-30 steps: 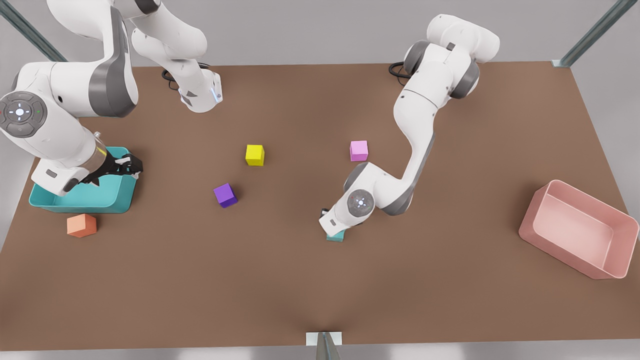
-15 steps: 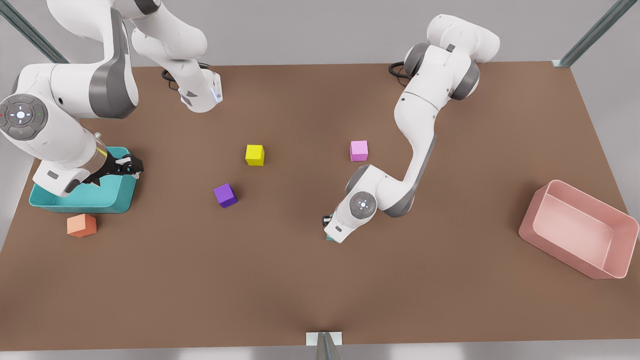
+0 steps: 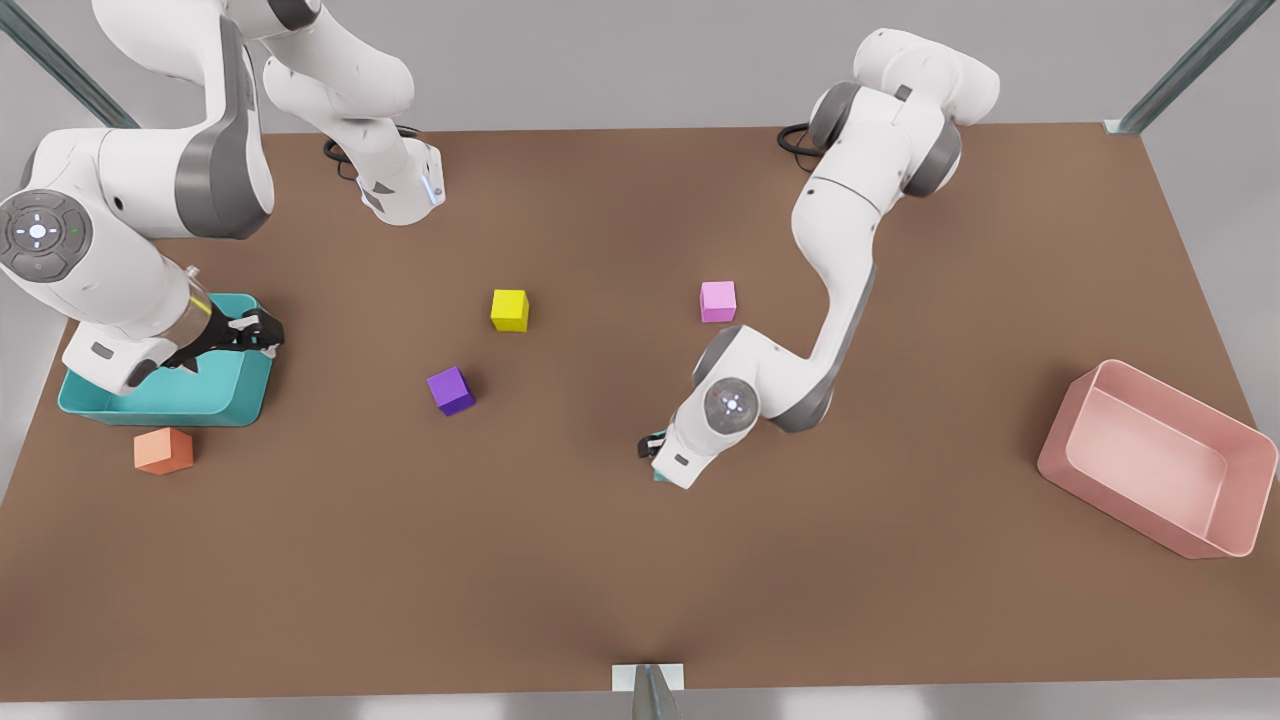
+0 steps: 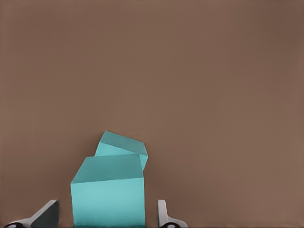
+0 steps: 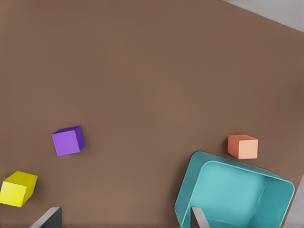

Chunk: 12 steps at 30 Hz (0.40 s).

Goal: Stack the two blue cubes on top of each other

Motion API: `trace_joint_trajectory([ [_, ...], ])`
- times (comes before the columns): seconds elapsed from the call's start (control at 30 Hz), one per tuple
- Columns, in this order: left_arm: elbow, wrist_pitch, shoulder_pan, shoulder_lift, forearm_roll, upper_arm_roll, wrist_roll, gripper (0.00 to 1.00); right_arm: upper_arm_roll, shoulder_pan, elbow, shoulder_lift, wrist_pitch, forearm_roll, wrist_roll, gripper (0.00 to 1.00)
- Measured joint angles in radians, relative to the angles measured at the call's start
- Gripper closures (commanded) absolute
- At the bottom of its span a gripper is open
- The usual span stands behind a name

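Two blue cubes sit stacked near the table's middle. The upper cube point(image 4: 108, 194) rests askew on the lower cube point(image 4: 121, 146), which peeks out from beneath it. My left gripper point(image 4: 105, 212) is open around the upper cube, with a small gap at each finger. In the front view the left hand covers the stack except for a teal sliver point(image 3: 659, 477), and the left gripper point(image 3: 652, 446) is right above it. My right gripper point(image 3: 250, 333) hangs open and empty over the teal bin point(image 3: 240, 405) at the front view's left.
A purple cube point(image 3: 450, 390), a yellow cube point(image 3: 509, 310) and a pink cube point(image 3: 717, 301) lie around the table's middle. An orange cube point(image 3: 163, 451) sits next to the teal bin. A pink bin point(image 3: 1060, 440) stands at the front view's right.
The left hand has shifted slightly over the stack and now hides more of the teal cubes in the front view. The right arm has barely moved.
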Motion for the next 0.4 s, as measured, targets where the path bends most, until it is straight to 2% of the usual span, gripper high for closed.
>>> trace_joint_trajectory([
  [0.1,0.020,-0.069,0.058,-0.076,-0.001,-0.001,-0.008,0.00,0.000,-0.001,0.009,0.002,0.000,0.000,-0.001,0.00],
  [0.23,0.022,-0.285,0.367,-0.293,0.077,0.001,0.069,0.00,0.001,0.001,0.011,0.002,0.000,-0.010,-0.001,0.00],
  [0.27,-0.015,-0.338,0.429,-0.371,0.115,0.001,0.100,0.00,0.001,0.002,0.012,0.002,0.000,-0.013,-0.001,0.00],
  [0.33,-0.264,-0.399,0.480,-0.610,0.172,0.002,0.165,0.00,0.001,0.003,0.012,0.001,0.000,-0.017,-0.001,0.00],
  [0.4,-0.335,-0.456,0.483,-0.687,0.193,0.002,0.223,0.00,0.002,0.002,0.012,0.001,0.000,-0.018,-0.001,0.00],
])
